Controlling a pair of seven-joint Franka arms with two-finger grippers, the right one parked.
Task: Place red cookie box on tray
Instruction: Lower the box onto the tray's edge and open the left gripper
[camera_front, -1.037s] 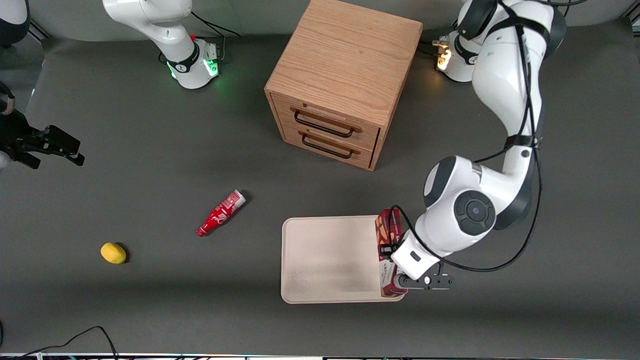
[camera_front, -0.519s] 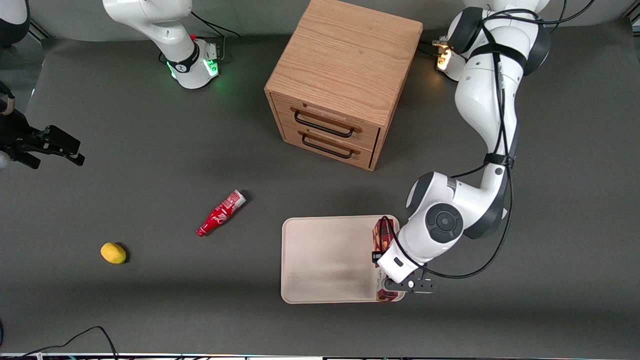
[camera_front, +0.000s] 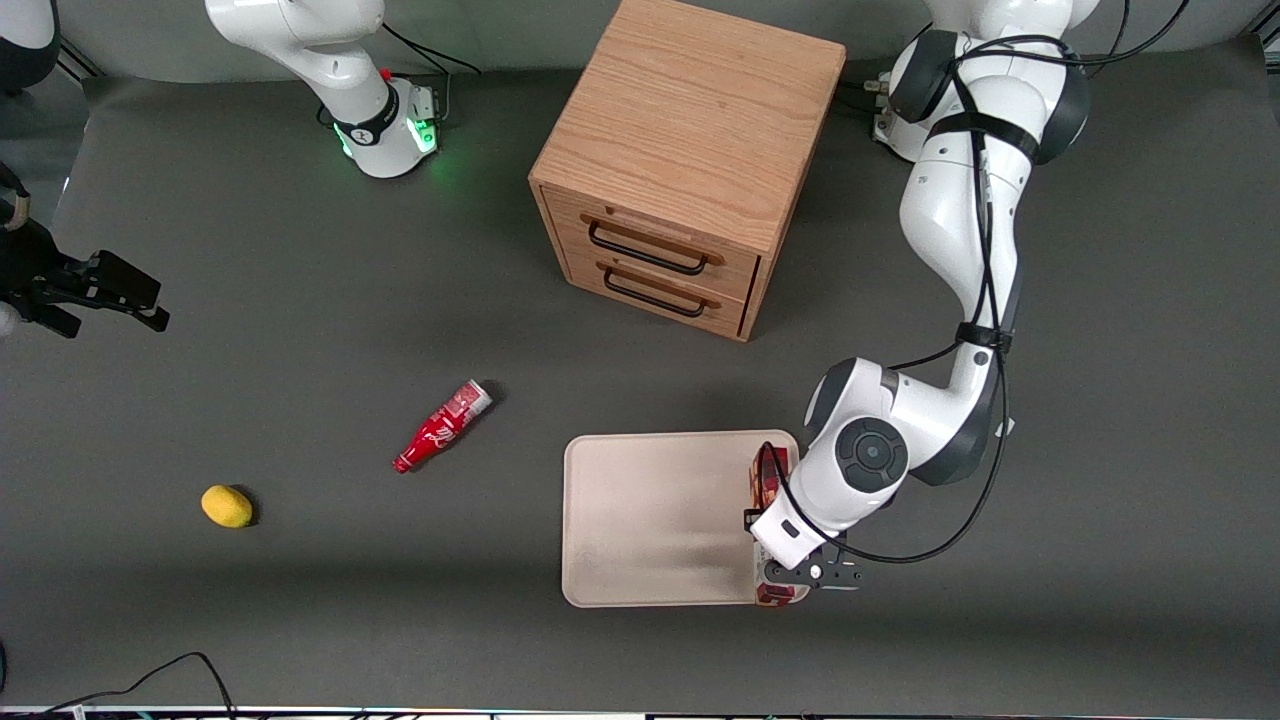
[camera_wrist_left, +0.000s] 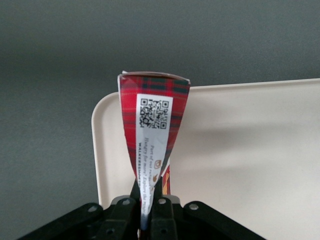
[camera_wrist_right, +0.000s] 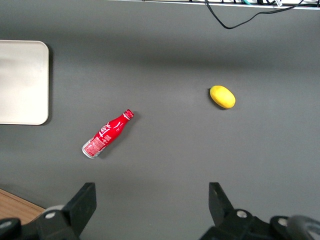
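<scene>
The red cookie box (camera_front: 767, 478) is dark red plaid with a white label, mostly hidden under the arm's wrist. It stands over the edge of the cream-beige tray (camera_front: 650, 520) that lies toward the working arm's end. My left gripper (camera_front: 775, 580) is shut on the box near the tray corner nearest the front camera. In the left wrist view the fingers (camera_wrist_left: 161, 210) pinch the narrow box (camera_wrist_left: 152, 125), whose white QR label faces the camera, above the tray's rim (camera_wrist_left: 102, 160). I cannot tell whether the box touches the tray.
A wooden drawer cabinet (camera_front: 690, 160) stands farther from the front camera than the tray. A small red bottle (camera_front: 441, 426) and a yellow lemon (camera_front: 227, 505) lie on the grey table toward the parked arm's end; both show in the right wrist view, the bottle (camera_wrist_right: 107, 134) and the lemon (camera_wrist_right: 222, 96).
My left gripper has moved down with the box, still over the same corner of the tray. The arm's elbow has swung the same way.
</scene>
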